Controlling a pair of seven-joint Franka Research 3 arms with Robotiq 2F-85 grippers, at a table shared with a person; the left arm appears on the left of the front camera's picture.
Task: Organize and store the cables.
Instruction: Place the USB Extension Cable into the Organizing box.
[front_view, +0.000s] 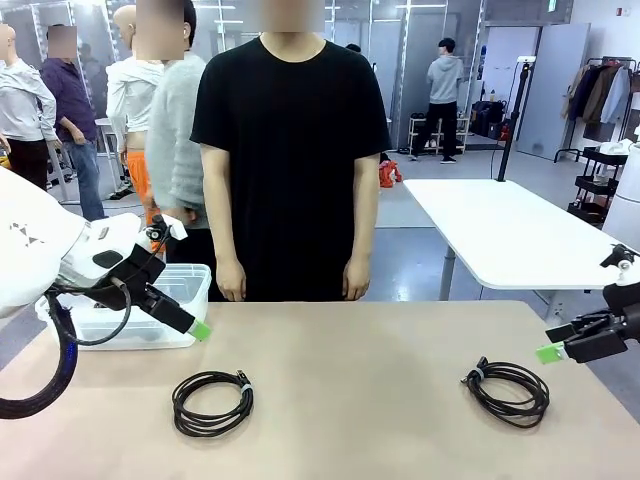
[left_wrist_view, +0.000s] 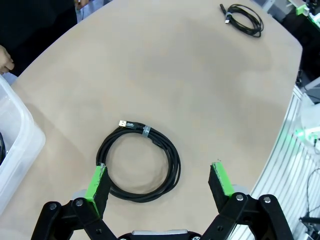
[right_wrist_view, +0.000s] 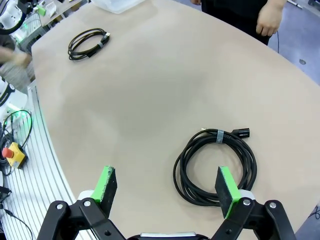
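Two coiled black cables lie flat on the tan table. One cable (front_view: 212, 401) rests at the front left and appears in the left wrist view as a tied coil (left_wrist_view: 139, 163) with a USB plug. The other cable (front_view: 508, 391) lies at the front right, a thicker coil (right_wrist_view: 215, 166) in the right wrist view. My left gripper (front_view: 200, 331) hovers open above and left of the left coil, its fingers (left_wrist_view: 97, 181) over the coil's near edge. My right gripper (front_view: 549, 352) hangs open just right of the right coil, one pad (right_wrist_view: 227, 189) above its rim. Neither holds anything.
A clear plastic bin (front_view: 150, 305) stands at the table's far left, its wall (left_wrist_view: 15, 145) beside my left gripper. A person in a black shirt (front_view: 290, 150) stands at the far edge, hands (front_view: 232, 285) hanging down. The table (front_view: 350, 380) is bare between the coils.
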